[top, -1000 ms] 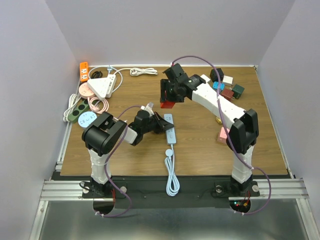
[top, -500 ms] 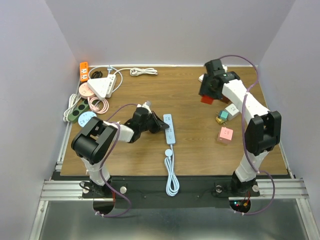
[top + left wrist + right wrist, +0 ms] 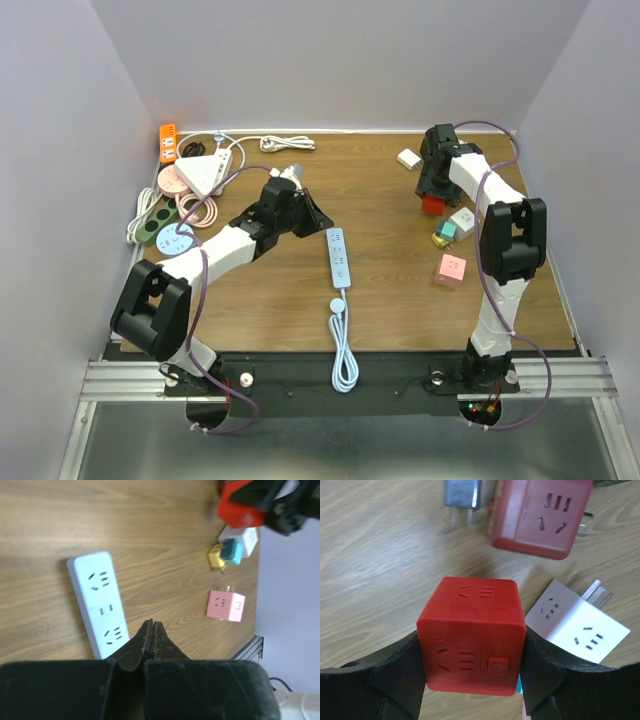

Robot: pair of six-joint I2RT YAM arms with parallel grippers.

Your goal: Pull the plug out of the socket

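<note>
The socket is a white power strip (image 3: 340, 257) (image 3: 97, 602) lying flat at the table's middle, its outlets bare. The plug is a red cube adapter (image 3: 432, 205) (image 3: 472, 635) with my right gripper (image 3: 433, 195) (image 3: 472, 652) shut on its two sides, held just above the wood at the far right, well apart from the strip. My left gripper (image 3: 320, 221) (image 3: 151, 626) is shut on nothing, its tips hovering just left of the strip's far end.
Below the red cube lie a dark red cube (image 3: 540, 515), a white cube (image 3: 577, 622) and a metal-pronged plug (image 3: 462, 495). A pink cube (image 3: 451, 270) and a teal-and-yellow pair (image 3: 444, 234) sit nearby. More strips and cords (image 3: 195, 180) crowd the far left corner.
My right arm has carried the red cube from above the table's middle to the far right. My left arm has swung away from the strip's side toward its far end.
</note>
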